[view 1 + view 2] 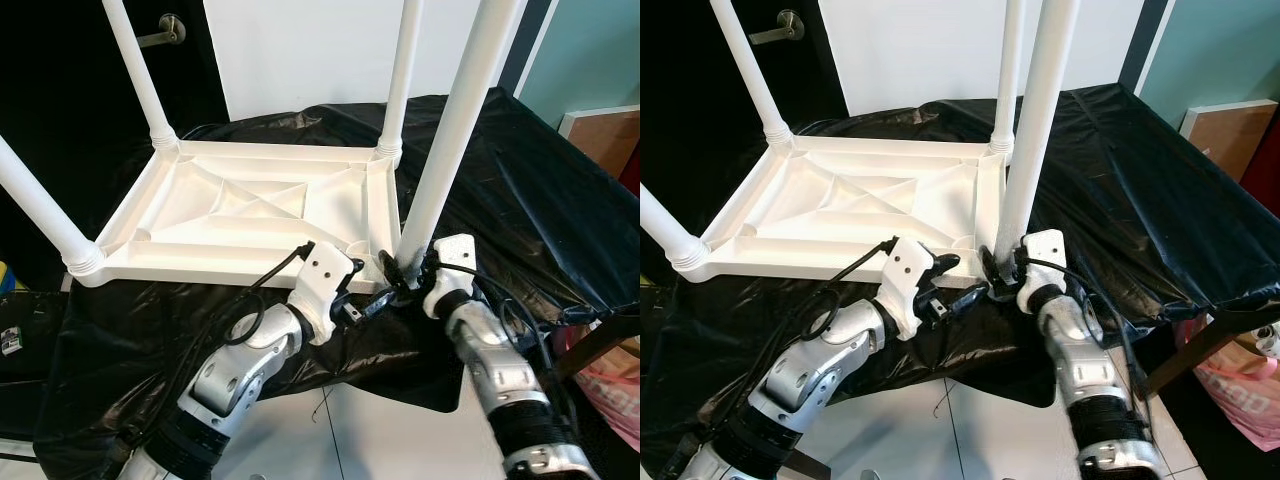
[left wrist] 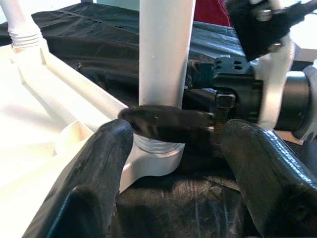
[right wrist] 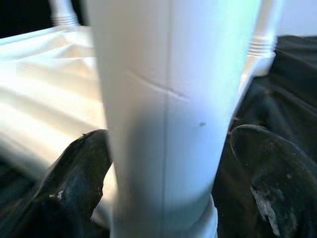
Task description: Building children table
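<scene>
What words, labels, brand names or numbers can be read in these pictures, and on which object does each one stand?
None can be read.
The upside-down white plastic table top and its white plastic legs are plain.
The black plastic sheet bears no print.
The right gripper and left gripper show no legible marking.
The pink bag carries no readable text.
</scene>
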`<state>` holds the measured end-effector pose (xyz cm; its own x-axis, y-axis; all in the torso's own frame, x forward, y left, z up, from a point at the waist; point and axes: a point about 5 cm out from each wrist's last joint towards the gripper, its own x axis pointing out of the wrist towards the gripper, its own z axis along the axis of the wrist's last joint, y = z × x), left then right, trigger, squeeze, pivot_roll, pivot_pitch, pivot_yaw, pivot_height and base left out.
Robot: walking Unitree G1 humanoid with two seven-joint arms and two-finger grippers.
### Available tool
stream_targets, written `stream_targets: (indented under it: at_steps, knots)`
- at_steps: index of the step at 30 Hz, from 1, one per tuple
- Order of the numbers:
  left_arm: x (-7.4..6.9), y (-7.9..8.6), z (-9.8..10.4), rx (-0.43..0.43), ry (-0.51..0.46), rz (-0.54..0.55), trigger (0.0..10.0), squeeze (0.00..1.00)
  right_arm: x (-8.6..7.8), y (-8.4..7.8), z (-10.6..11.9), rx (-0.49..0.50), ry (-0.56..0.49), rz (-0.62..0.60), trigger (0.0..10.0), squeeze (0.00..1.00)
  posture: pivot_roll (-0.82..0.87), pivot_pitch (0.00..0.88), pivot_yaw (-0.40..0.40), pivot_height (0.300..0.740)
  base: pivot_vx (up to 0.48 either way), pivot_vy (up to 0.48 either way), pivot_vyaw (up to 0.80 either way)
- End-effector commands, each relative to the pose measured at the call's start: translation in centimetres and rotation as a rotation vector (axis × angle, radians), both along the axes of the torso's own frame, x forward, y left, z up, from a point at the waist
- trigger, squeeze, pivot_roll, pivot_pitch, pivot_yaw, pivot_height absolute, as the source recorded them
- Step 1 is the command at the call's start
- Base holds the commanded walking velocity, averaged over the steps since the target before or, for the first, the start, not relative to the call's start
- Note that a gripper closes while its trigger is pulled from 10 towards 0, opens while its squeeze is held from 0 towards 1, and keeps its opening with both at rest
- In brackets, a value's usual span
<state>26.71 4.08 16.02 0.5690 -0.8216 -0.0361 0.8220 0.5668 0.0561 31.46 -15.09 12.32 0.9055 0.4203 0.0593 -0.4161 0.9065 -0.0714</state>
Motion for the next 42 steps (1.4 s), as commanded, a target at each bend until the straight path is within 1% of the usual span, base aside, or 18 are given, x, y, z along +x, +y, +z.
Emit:
stream_targets:
  at_steps: [1, 3, 5, 11, 12, 16, 17, 22, 23, 26, 27, 31, 34, 35, 37, 39, 41, 42]
  knots:
    - [-0.7, -0.3, -0.2, 0.013, 0.018, -0.122, 10.0, 0.00, -0.2, 0.3, -0.4, 0.000, 0.015, 0.071, 10.0, 0.00, -0.04, 0.042, 0.008, 0.740, 0.000, 0.000, 0.00]
    - [-0.7, -0.3, -0.2, 0.013, 0.018, -0.122, 10.0, 0.00, -0.2, 0.3, -0.4, 0.000, 0.015, 0.071, 10.0, 0.00, -0.04, 0.042, 0.008, 0.740, 0.000, 0.000, 0.00]
    - [-0.7, -0.3, -0.2, 0.012, 0.018, -0.122, 10.0, 0.00, 0.0, 0.2, -0.3, -0.021, 0.016, 0.117, 10.0, 0.00, -0.04, 0.044, 0.009, 0.740, 0.000, 0.000, 0.00]
    - [-0.7, -0.5, -0.1, 0.009, 0.019, -0.126, 10.0, 0.00, 1.4, 0.5, 0.4, -0.079, -0.004, 0.178, 10.0, 0.00, -0.03, 0.049, 0.004, 0.740, 0.000, 0.000, 0.00]
    - [-0.8, -0.6, -0.1, 0.008, 0.020, -0.125, 10.0, 0.00, 1.7, 0.6, 0.5, -0.089, -0.009, 0.178, 3.9, 0.00, -0.02, 0.052, -0.004, 0.740, 0.000, 0.000, 0.00]
    - [-0.8, -0.6, -0.1, 0.008, 0.020, -0.124, 10.0, 0.00, 1.9, 0.6, 0.5, -0.093, -0.011, 0.178, 3.9, 0.00, -0.02, 0.052, -0.004, 0.740, 0.000, 0.000, 0.00]
    - [-0.8, -0.6, -0.1, 0.006, 0.021, -0.119, 10.0, 0.00, 1.8, 0.5, 0.3, -0.095, -0.005, 0.183, 0.0, 0.00, -0.01, 0.055, -0.015, 0.740, 0.000, 0.000, 0.00]
    - [-1.0, -0.5, -0.2, 0.002, 0.024, -0.106, 10.0, 0.00, 1.2, 0.1, -0.3, -0.090, 0.013, 0.195, 0.0, 0.00, -0.01, 0.054, -0.020, 0.740, 0.000, 0.000, 0.00]
    - [-1.0, -0.6, -0.2, 0.001, 0.025, -0.106, 10.0, 0.00, 1.0, 0.0, -0.5, -0.085, 0.021, 0.187, 1.5, 0.00, -0.01, 0.053, -0.019, 0.740, 0.000, 0.000, 0.00]
    - [-1.0, -0.6, -0.2, 0.000, 0.025, -0.106, 10.0, 0.00, 1.0, -0.2, -0.6, -0.080, 0.024, 0.184, 1.5, 0.00, -0.01, 0.053, -0.019, 0.740, 0.000, 0.000, 0.00]
    - [-0.9, -0.7, -0.2, -0.001, 0.025, -0.110, 10.0, 0.00, 0.8, -0.3, -0.9, -0.068, 0.034, 0.165, 10.0, 0.00, -0.03, 0.056, -0.012, 0.740, 0.000, 0.000, 0.00]
    - [-0.9, -0.7, -0.2, -0.002, 0.026, -0.114, 10.0, 0.00, 0.8, -0.3, -1.0, -0.063, 0.040, 0.153, 10.0, 0.00, -0.03, 0.056, -0.012, 0.740, 0.000, 0.000, 0.00]
    - [-0.9, -0.7, -0.2, -0.001, 0.028, -0.120, 10.0, 0.00, 1.2, -0.3, -1.1, -0.056, 0.064, 0.054, 10.0, 0.00, -0.04, 0.061, -0.001, 0.740, 0.000, 0.000, 0.00]
    - [-0.9, -0.7, -0.2, -0.001, 0.028, -0.120, 10.0, 0.00, 1.2, -0.3, -1.1, -0.056, 0.064, 0.054, 10.0, 0.00, -0.04, 0.061, -0.001, 0.740, 0.000, 0.000, 0.00]
    - [-0.8, -0.8, -0.2, -0.001, 0.029, -0.125, 10.0, 0.00, 1.4, 0.1, -1.1, -0.050, 0.068, -0.027, 10.0, 0.00, -0.04, 0.063, 0.002, 0.740, 0.000, 0.000, 0.00]
    - [-0.8, -0.8, -0.2, -0.001, 0.030, -0.127, 10.0, 0.00, 1.3, 0.4, -1.2, -0.031, 0.078, -0.052, 10.0, 0.00, -0.04, 0.063, 0.002, 0.740, 0.000, 0.000, 0.00]
    - [-0.9, -0.9, -0.2, -0.002, 0.033, -0.132, 10.0, 0.00, 1.1, 1.2, -1.3, 0.007, 0.087, -0.144, 10.0, 0.00, -0.05, 0.063, 0.004, 0.740, 0.000, 0.000, 0.00]
    - [-0.9, -0.9, -0.2, -0.002, 0.033, -0.132, 10.0, 0.00, 1.1, 1.2, -1.3, 0.007, 0.087, -0.144, 10.0, 0.00, -0.05, 0.063, 0.004, 0.740, 0.000, 0.000, 0.00]
